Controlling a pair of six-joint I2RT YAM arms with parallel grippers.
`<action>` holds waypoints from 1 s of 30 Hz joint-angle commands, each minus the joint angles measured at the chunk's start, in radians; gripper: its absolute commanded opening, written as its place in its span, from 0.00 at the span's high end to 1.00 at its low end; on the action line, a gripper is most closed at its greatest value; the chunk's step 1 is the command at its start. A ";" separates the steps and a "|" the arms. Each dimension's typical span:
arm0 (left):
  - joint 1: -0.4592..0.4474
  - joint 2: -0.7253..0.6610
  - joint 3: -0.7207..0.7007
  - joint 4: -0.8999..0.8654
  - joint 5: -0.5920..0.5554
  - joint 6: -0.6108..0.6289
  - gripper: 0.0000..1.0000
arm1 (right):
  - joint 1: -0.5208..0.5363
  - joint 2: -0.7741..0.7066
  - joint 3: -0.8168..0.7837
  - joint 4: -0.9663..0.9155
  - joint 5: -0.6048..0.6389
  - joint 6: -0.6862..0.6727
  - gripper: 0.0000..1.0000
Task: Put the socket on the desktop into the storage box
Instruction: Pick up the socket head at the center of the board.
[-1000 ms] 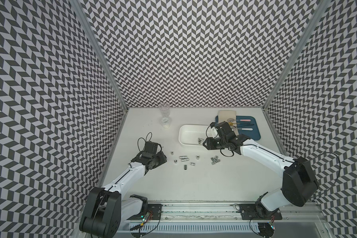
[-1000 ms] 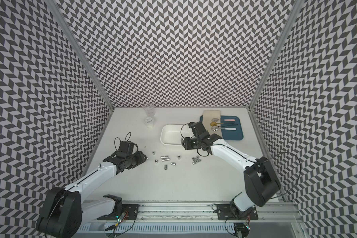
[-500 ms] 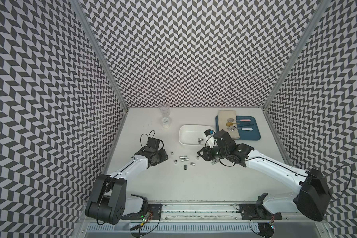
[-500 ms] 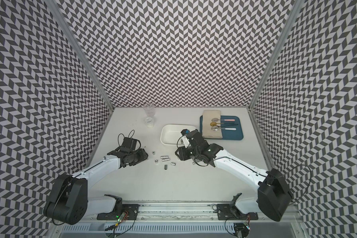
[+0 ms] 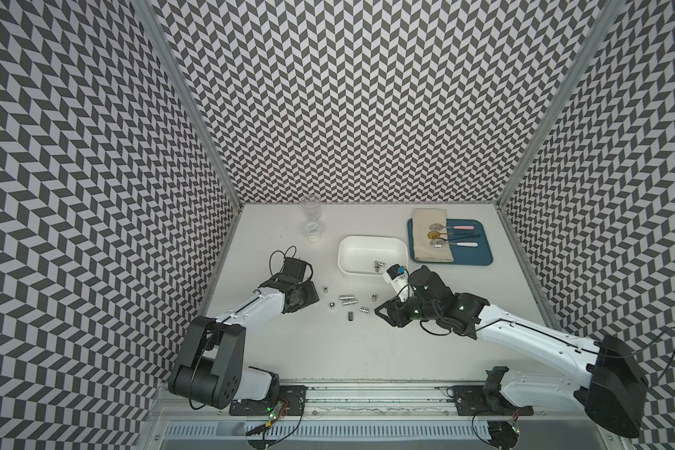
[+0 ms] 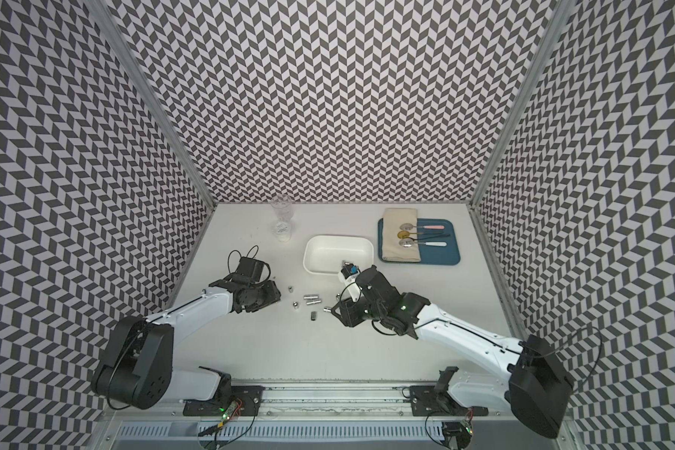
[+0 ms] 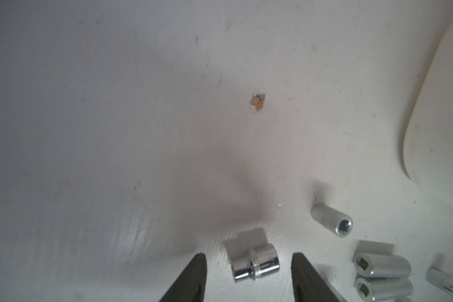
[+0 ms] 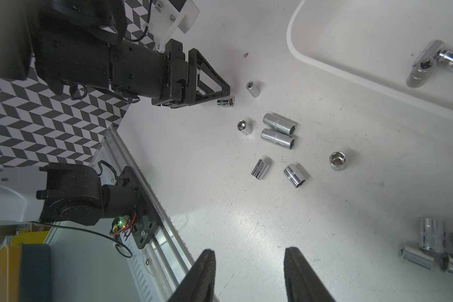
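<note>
Left fingers (image 7: 191,281) low, apart, astride socket (image 7: 255,262)

I count eight sockets (image 8: 277,138) scattered loose on the desktop (image 5: 367,350), three more in the one storage box (image 5: 361,253), and at least three in a heap (image 8: 432,234) (cut off at the edge of my right wrist view, so I cannot count it fully). Also one blue tray (image 5: 472,255), one cloth (image 5: 431,253), three spoons (image 5: 464,244), two clear cups (image 5: 311,218).
</note>
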 commanded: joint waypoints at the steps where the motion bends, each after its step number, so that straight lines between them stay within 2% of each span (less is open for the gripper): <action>1: -0.029 0.026 0.039 -0.023 -0.039 -0.001 0.45 | 0.004 -0.024 -0.025 0.063 0.010 0.017 0.53; 9: -0.090 0.093 0.080 -0.072 -0.123 -0.030 0.49 | 0.004 -0.034 -0.053 0.077 0.021 0.028 0.54; 15: -0.101 0.119 0.083 -0.078 -0.146 -0.042 0.50 | 0.004 -0.046 -0.071 0.086 0.034 0.034 0.54; 22: -0.118 0.149 0.094 -0.074 -0.165 -0.048 0.57 | 0.002 -0.056 -0.080 0.093 0.053 0.035 0.54; 30: -0.135 0.175 0.089 -0.076 -0.184 -0.050 0.56 | 0.001 -0.059 -0.087 0.090 0.071 0.038 0.54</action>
